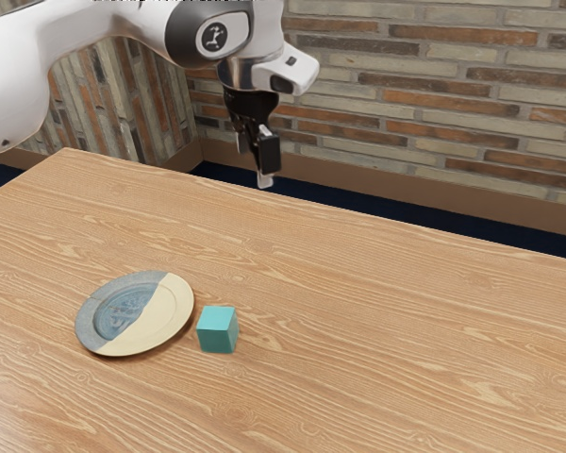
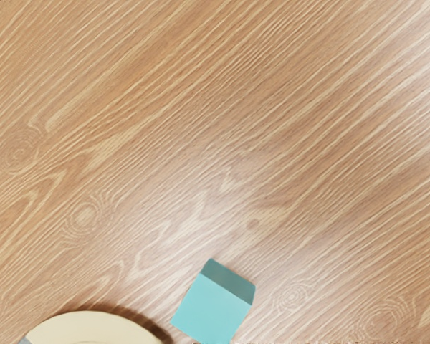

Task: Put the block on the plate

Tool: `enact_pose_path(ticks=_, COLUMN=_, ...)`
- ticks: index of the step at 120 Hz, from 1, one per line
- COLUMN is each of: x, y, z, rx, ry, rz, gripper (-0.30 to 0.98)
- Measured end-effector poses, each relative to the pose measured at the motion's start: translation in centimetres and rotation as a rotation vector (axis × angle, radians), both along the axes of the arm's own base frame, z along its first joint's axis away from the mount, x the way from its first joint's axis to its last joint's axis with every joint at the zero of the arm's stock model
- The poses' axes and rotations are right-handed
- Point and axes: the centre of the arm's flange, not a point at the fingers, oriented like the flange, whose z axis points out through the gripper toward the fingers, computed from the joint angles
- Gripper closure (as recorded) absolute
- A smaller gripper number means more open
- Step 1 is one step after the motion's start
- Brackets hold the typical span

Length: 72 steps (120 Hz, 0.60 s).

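The fingers [image 1: 266, 177] are standing apart, holding nothing; reaching is seemingly the present step, now requiring travel over to the block [image 1: 217, 330], which is lying beside the plate [image 1: 182, 300].

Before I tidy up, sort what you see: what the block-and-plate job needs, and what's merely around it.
For the job:
- teal block, on the table beside the plate
- round plate, blue-grey and cream, where the block should go
- my arm

Just surroundings:
- wooden table, merely the support
- brick wall
- brown skirting
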Motion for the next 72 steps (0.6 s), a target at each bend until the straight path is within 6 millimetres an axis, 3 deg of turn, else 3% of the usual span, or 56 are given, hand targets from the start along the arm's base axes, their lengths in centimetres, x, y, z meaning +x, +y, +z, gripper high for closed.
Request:
enact_pose_path(ticks=12, x=0.3, y=-0.1, z=-1.2, rx=0.010, ry=0.027, rz=-0.041, gripper=0.00)
enact_pose_path(ticks=36, x=1.6, y=0.2, z=-8.0, rx=0.030, ry=0.137, rz=-0.094, gripper=0.00)
enact_pose_path(ticks=58, x=0.0, y=2.2, z=-13.0, rx=0.041, ry=0.233, rz=-0.114, gripper=0.00)
enact_pose_path(ticks=72, x=-1.4, y=3.6, z=-14.7, rx=0.021, ry=0.250, rz=-0.105, gripper=0.00)
